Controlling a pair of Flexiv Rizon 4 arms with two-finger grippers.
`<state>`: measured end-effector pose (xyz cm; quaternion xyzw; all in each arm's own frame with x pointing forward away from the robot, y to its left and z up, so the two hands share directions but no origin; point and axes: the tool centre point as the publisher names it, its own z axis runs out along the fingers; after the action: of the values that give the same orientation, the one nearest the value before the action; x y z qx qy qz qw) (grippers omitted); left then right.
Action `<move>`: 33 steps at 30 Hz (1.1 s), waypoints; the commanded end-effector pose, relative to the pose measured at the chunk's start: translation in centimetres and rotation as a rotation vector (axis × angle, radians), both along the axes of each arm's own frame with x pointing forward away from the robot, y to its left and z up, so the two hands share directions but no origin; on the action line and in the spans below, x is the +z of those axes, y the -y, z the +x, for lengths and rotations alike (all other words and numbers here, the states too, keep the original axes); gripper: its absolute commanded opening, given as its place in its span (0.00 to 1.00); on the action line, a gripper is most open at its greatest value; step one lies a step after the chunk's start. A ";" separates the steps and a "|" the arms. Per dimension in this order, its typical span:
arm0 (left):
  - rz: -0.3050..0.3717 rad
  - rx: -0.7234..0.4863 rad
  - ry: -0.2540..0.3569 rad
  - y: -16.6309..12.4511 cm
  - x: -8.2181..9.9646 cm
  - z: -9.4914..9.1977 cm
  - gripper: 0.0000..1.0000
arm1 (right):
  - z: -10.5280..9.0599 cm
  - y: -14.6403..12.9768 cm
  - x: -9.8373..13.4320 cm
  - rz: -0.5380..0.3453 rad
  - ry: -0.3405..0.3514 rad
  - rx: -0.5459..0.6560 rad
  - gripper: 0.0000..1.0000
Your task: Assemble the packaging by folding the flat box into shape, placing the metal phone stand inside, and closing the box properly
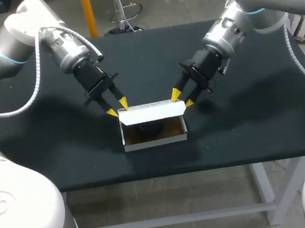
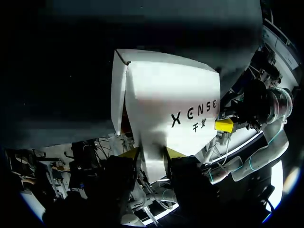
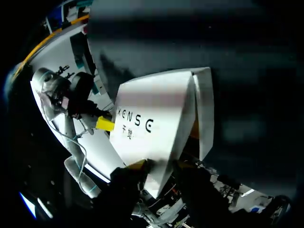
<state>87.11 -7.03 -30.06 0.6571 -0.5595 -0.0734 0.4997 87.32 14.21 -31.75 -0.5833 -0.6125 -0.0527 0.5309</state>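
White cardboard box [image 1: 156, 141] open mid-worktop [image 1: 243, 130], nearer the front edge, dark phone stand [image 1: 150, 129] inside, lid flap [image 1: 151, 112] raised along its rear, left gripper [image 1: 118, 107] part open around the flap's left end, right gripper [image 1: 182, 98] part open around its right end

One dark table [image 1: 243, 130] here.
Matte black top, plain and flat, carried on a pale metal frame [image 1: 264, 186] under its near edge.

Even overhead light is falling on the dark table [image 1: 63, 158], throwing only faint shadows; in the wrist views the white box lid [image 2: 175, 99] is glaring, dim bands crossing it.
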 end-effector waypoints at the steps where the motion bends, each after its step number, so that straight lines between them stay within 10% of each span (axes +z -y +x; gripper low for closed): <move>1: 0.000 -0.013 -0.018 0.3 -0.2 0.7 0.34 | 0.6 -0.4 0.1 0.005 -0.017 0.019 0.41; 33: -0.080 0.126 -0.022 0.3 0.0 1.1 0.19 | 1.1 -0.7 0.1 0.008 -0.027 0.024 0.40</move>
<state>88.72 -6.96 -30.21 0.6665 -0.5146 -0.0296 0.5386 87.91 14.52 -31.62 -0.5783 -0.6112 -0.0449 0.5385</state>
